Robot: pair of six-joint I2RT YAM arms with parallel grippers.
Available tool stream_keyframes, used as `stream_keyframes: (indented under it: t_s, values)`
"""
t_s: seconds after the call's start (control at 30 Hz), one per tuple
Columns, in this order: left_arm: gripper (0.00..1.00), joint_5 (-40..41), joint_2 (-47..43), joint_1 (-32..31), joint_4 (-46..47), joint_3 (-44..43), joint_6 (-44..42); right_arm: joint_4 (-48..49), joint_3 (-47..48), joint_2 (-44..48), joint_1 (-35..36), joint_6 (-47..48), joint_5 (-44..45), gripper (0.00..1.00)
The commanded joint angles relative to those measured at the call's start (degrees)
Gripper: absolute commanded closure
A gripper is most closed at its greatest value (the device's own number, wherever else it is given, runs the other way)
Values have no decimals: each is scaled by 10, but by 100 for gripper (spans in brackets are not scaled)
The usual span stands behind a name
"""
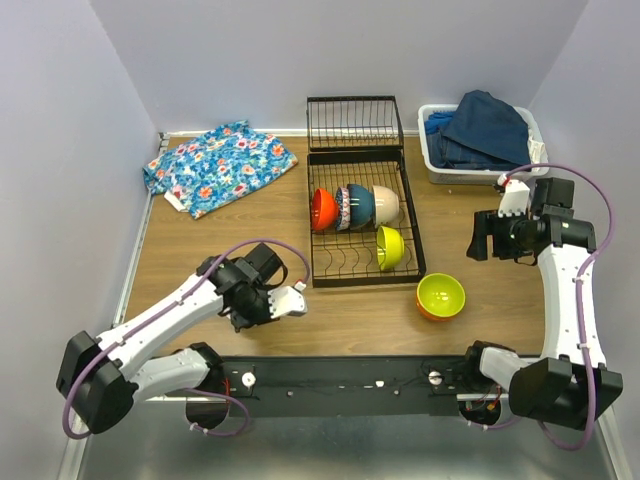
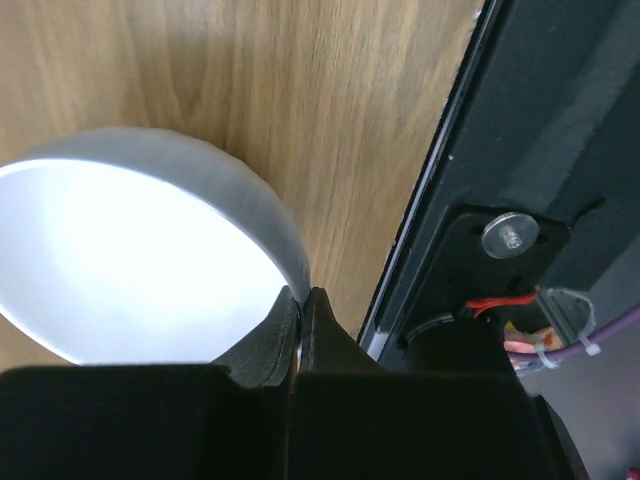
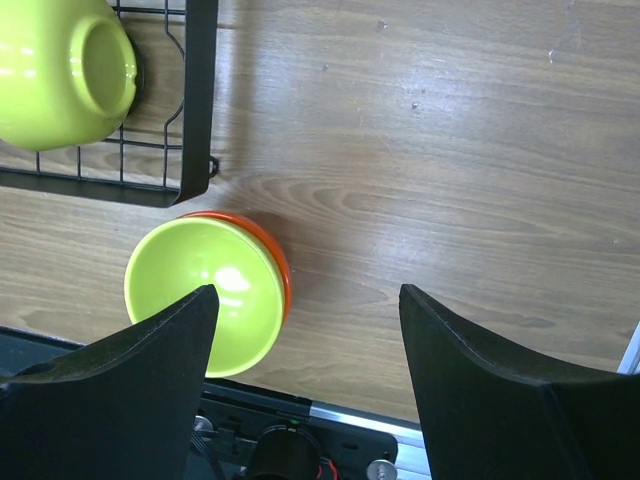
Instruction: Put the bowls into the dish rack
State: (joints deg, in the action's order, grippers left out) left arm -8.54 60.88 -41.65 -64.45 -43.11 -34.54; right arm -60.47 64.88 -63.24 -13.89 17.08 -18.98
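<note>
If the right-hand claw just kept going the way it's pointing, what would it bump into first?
Probably bare wooden table, beside the orange-and-lime bowl, which the right gripper looks set to miss; depth is unclear.

top: overhead, far | wrists: close, downward — right shares orange bowl (image 1: 441, 296)

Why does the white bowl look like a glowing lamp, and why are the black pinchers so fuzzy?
Left wrist view: glare washes out the white bowl; the left gripper sits close to the lens, dark and soft. Right wrist view: a bright spot shines in the lime bowl; the right gripper is a dark blur. Top view: even light, soft shadows.
</note>
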Motion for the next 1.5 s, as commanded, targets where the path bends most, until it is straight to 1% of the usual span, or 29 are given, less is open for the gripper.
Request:
stream_keyframes:
  t_s: [0.0,0.03,0.07,0.1,0.13,0.17,0.2,0.23,0.27,0.3,0.33,0.37,0.4,0.43,0.47,0.5,0.53,0.57,0.6,0.63,0.7,0.73,0.77,0.87,0.93,1.03,1.13,1.2,1.47]
  values:
    - [100,-28,-32,-4,-63,-148,-32,2,18,-9,-8,-10,0,19]
    - [100,-44,-17,-4,-77,-177,-29,2,18,-9,-8,-10,0,19]
    - [100,-58,-8,-3,-77,-228,-22,4,17,-11,-8,-10,-1,19]
    - [100,-73,3,-4,-70,-250,-12,5,17,-13,-8,-11,-1,19]
    - [100,-108,19,-4,-41,-267,3,7,16,-14,-9,-12,-1,19]
    - [100,-124,27,-3,-17,-292,43,9,17,-16,-9,-11,-1,19]
    - [100,-141,34,-4,10,-301,67,9,16,-17,-9,-13,1,19]
    - [100,-164,48,-2,62,-307,88,8,16,-19,-10,-12,1,19]
    - [100,-210,56,0,84,-317,123,7,17,-20,-10,-12,2,19]
    - [100,-237,65,2,107,-319,142,6,17,-22,-10,-13,3,19]
    - [100,-259,82,10,154,-319,161,6,16,-23,-10,-13,4,19]
    - [100,-281,90,14,181,-314,183,4,16,-25,-10,-13,5,19]
    - [100,-324,96,18,213,-307,234,4,17,-28,-10,-13,9,19]
    - [100,-345,98,23,301,-294,268,4,16,-31,-10,-14,11,19]
    - [100,-370,96,27,357,-257,297,3,17,-33,-11,-15,13,19]
    - [100,-390,94,28,414,-236,362,2,18,-35,-11,-14,18,19]
    - [100,-395,95,28,521,-216,393,1,20,-36,-11,-15,22,19]
    - [100,-401,99,28,568,-182,422,-2,21,-39,-11,-14,26,19]
    - [100,-404,105,27,607,-169,451,-4,24,-40,-11,-14,35,19]
    - [100,-415,121,27,676,-160,500,-6,28,-42,-12,-13,39,19]
    - [100,-415,136,28,747,-131,558,-17,33,-45,-13,-11,51,19]
    - [100,-411,149,29,831,-117,584,-19,36,-46,-13,-7,54,19]
    - [100,-409,157,29,872,-96,641,-25,38,-50,-13,-6,60,19]
    - [100,-401,197,31,978,-78,713,-32,40,-56,-14,0,79,19]
    - [100,-392,223,34,1042,-66,736,-35,39,-59,-14,3,90,20]
    - [100,-373,246,38,1089,-49,761,-40,42,-69,-14,2,98,20]
    - [100,-359,257,39,1109,-36,769,-45,44,-80,-14,3,103,20]
    - [100,-358,262,39,1113,-30,773,-46,44,-84,-14,1,105,20]
    - [100,-354,302,49,1194,9,829,-49,46,-98,-14,-7,113,20]
